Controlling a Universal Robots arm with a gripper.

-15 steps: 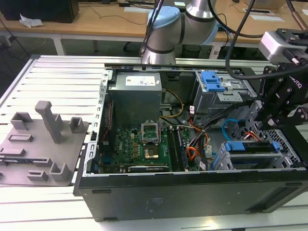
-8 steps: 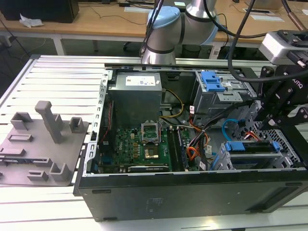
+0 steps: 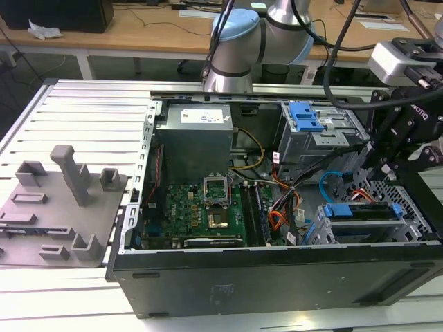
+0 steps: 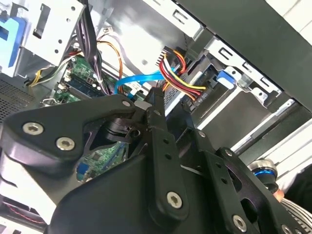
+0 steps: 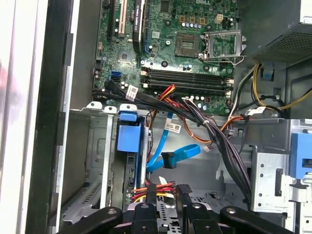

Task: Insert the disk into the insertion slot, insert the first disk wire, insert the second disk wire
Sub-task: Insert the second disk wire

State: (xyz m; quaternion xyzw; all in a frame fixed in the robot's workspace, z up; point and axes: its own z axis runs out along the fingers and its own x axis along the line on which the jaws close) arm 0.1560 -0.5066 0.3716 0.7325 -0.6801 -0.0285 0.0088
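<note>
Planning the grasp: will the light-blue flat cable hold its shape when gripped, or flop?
Probably springy, not limp: the light-blue flat cable holds a curved loop unsupported. Likely light; its free connector end may swing when pushed.

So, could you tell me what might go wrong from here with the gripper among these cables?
The gripper sits right at the red and yellow wire bundle, so it may snag or strain it. The light-blue cable loops loose nearby and could get caught or pushed aside.
</note>
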